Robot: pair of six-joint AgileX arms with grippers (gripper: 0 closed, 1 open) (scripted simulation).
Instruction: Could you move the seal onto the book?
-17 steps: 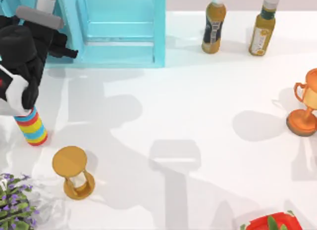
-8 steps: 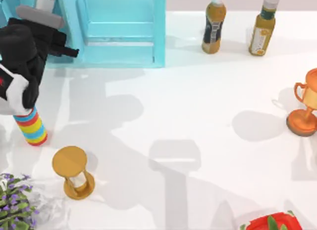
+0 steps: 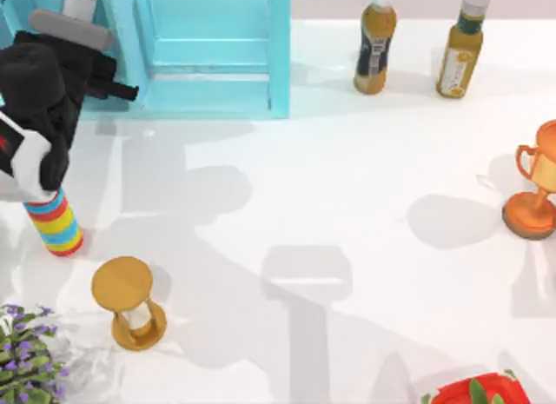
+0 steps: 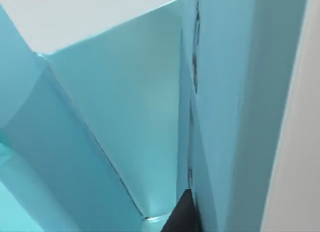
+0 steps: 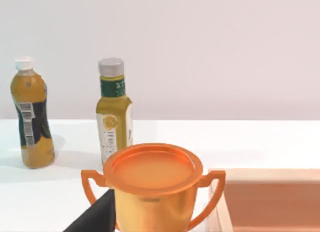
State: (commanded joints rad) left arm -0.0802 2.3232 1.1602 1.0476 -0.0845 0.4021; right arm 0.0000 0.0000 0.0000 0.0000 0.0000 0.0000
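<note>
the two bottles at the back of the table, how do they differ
The left bottle has a white cap and a dark label; the right bottle has a grey cap and a white label. In the right wrist view the grey-capped one looks squarer, the white-capped one rounder. Both stand upright and hold amber liquid.

White table [image 3: 347, 178]: light-blue shelf unit [image 3: 208, 52] at the far left; two bottles [image 3: 375, 41] [image 3: 460, 44] at the back, right of centre; orange trophy [image 3: 534, 187] at right edge; striped cylinder [image 3: 54, 221], hourglass [image 3: 130, 304] and purple-flowered plant [image 3: 26, 360] along the left.
</note>
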